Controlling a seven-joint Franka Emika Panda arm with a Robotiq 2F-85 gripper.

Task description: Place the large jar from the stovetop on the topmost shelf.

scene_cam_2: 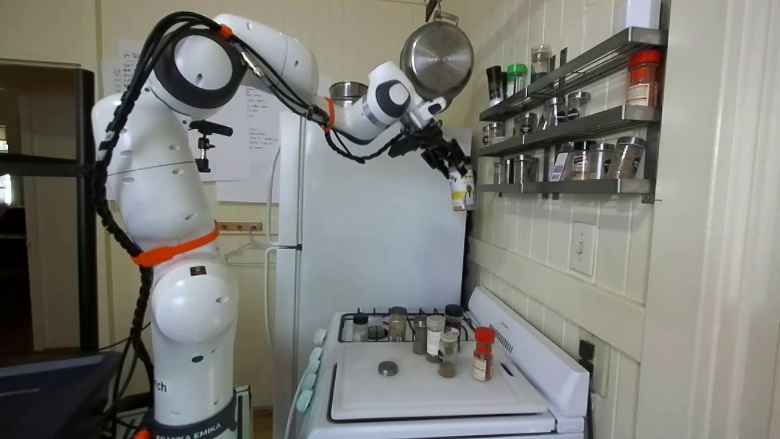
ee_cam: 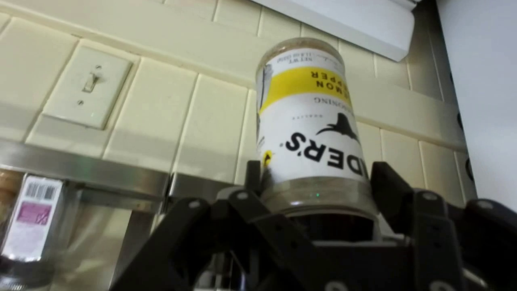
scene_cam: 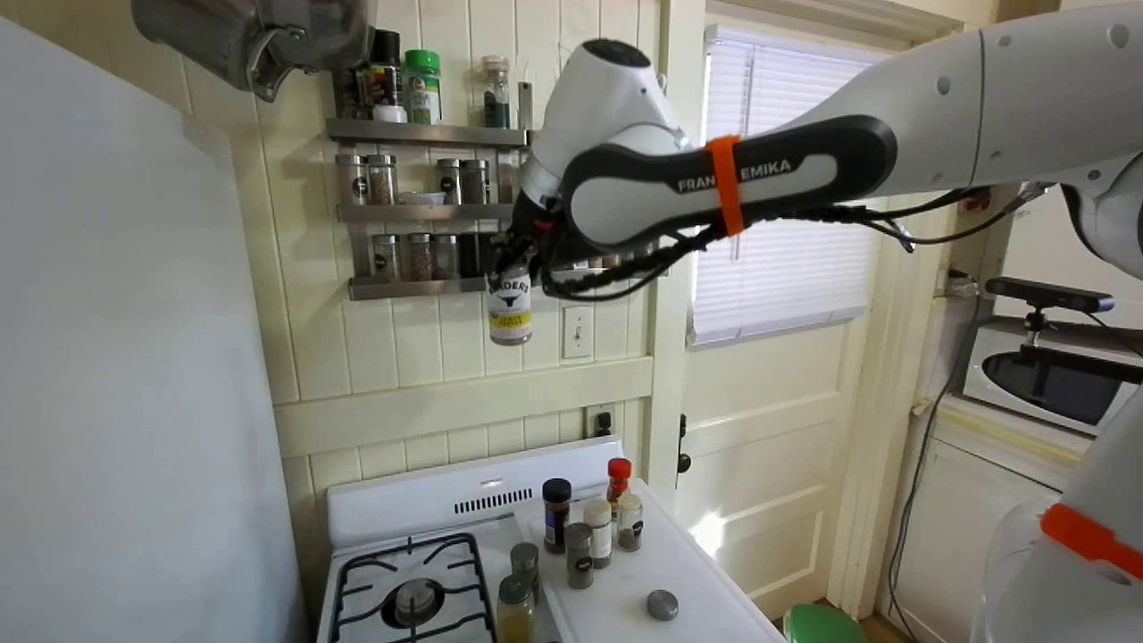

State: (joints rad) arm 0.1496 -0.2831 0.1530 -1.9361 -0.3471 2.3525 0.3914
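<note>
Gripper (ee_cam: 317, 178) clasping the large jar (ee_cam: 311, 117) in the air, well up off the stovetop (scene_cam_2: 420, 390)
The jaws stand apart by the jar's own width, one on each side near its neck, and the jar hangs beneath them in both exterior views, close to upright, lower than the topmost shelf (scene_cam: 429, 134) and apart from it. It is a cylinder, clear at the neck and in a strip at the base; between runs a white label with a yellow band, black lettering and a horned black emblem, the print upside down in the wrist view. Something dark shows past the neck; whether it is a lid, I cannot tell
</note>
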